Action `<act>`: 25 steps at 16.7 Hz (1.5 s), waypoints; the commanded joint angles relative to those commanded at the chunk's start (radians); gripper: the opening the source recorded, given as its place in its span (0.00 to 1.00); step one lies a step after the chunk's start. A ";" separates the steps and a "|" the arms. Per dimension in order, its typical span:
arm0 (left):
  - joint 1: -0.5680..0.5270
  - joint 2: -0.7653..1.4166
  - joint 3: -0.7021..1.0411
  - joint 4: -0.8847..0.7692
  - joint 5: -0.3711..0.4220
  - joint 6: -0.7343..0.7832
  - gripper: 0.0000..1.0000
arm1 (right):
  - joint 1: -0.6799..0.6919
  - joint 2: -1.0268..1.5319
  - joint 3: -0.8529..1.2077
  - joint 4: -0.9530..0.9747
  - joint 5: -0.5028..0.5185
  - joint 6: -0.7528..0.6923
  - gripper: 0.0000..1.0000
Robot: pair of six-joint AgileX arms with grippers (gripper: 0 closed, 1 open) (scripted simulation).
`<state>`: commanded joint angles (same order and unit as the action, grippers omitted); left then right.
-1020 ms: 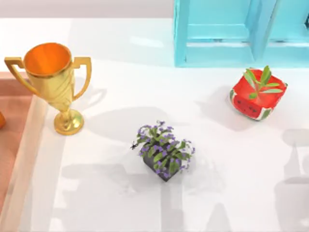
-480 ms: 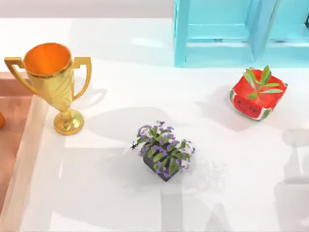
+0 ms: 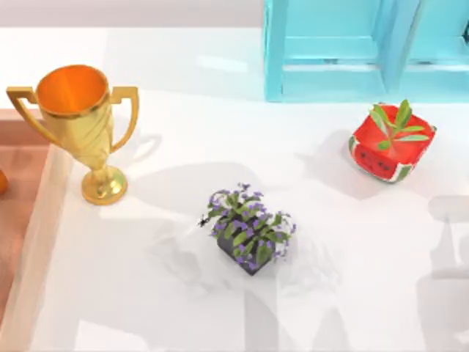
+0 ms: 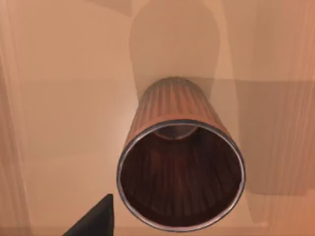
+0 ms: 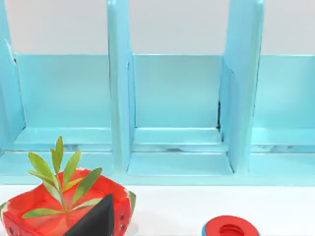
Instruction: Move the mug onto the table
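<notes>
The mug point(image 4: 179, 167) fills the middle and lower centre of the left wrist view: a small tapered cup, ribbed dusty-pink outside, dark maroon-brown inside, with a thin pale rim. It stands upright on a reddish-brown surface, mouth toward the camera. The table point(image 3: 176, 293), glossy white, spans most of the top view.

mug point(image 4: 179, 162): ribbed outside, dull sheen, thin metallic-looking rim. table point(image 3: 183, 73): glossy white. trophy point(image 3: 77, 121) on the table: polished gold metal. beside the table, matt wood surface point(image 3: 18, 198).

Bright, even light; soft grey shadows across the glossy table point(image 3: 183, 81); no blur.
</notes>
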<state>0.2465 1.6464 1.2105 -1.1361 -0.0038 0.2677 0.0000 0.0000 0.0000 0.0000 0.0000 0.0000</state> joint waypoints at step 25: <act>0.005 0.052 -0.179 0.229 0.000 0.006 0.00 | 0.000 0.000 0.000 0.000 0.000 0.000 1.00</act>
<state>0.2517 1.6980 1.0319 -0.9070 -0.0037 0.2738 0.0000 0.0000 0.0000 0.0000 0.0000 0.0000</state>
